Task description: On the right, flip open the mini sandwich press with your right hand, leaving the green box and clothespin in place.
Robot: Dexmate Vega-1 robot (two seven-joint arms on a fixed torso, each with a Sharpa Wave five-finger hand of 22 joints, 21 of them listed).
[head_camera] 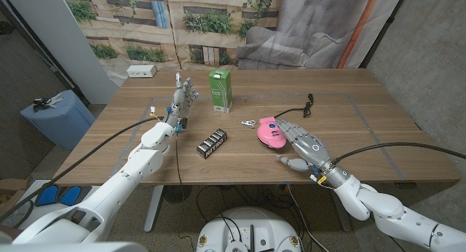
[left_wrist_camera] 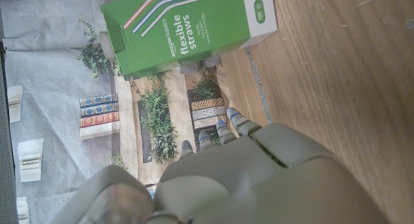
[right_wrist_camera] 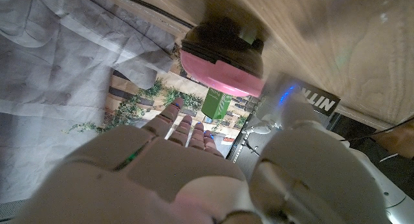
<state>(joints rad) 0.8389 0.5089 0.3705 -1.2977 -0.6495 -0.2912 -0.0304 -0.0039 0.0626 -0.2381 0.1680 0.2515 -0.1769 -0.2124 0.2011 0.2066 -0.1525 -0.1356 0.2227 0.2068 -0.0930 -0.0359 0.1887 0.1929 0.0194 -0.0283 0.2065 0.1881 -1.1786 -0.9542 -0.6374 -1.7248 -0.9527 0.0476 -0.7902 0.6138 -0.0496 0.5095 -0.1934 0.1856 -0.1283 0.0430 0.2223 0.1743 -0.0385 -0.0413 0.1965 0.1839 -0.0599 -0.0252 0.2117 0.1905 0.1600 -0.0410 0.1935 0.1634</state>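
Note:
The pink mini sandwich press (head_camera: 270, 132) lies closed on the table right of centre, its black cord running back to the right; its pink shell (right_wrist_camera: 220, 75) also appears in the right wrist view. My right hand (head_camera: 304, 146) sits just right of the press, fingers spread and reaching toward its near right side, holding nothing. A small clothespin (head_camera: 248, 123) lies just left of the press. The green box of flexible straws (head_camera: 220, 90) (left_wrist_camera: 187, 26) stands upright behind them. My left hand (head_camera: 183, 100) stands raised left of the box, fingers apart and empty.
A black pack (head_camera: 213, 143) with white lettering lies near the table's middle front, seen as a black pack (right_wrist_camera: 317, 102) past my right hand too. A white power strip (head_camera: 141, 71) sits at the far left corner. A blue bin (head_camera: 54, 117) stands left of the table.

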